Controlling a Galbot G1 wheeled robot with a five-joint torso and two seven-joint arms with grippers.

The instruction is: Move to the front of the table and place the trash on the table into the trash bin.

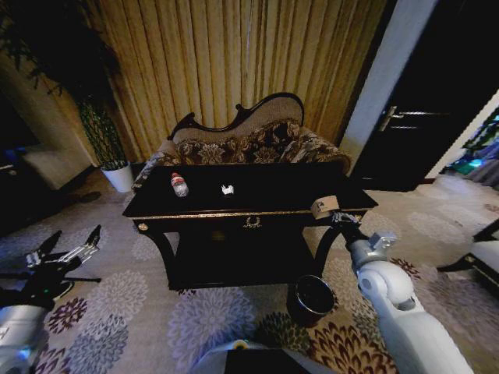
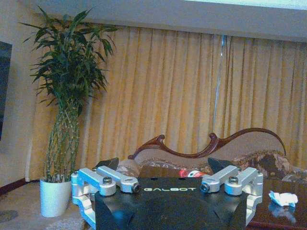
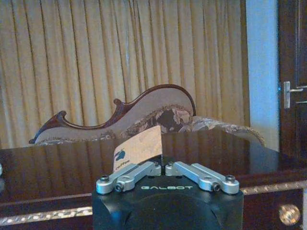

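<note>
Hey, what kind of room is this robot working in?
Probably a formal living room or lounge: an ornate sofa behind a black table, floor-length curtains, a potted plant and floral carpet.

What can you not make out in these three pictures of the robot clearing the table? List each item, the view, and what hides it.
1. Trash bin, head view: its inside is dark, so its contents cannot be told.
2. Bottle, left wrist view: mostly hidden behind the left gripper.
3. Card scrap, right wrist view: the right gripper covers its lower edge; its print is too small to read.
4. Paper ball, head view: too small for detail.
</note>
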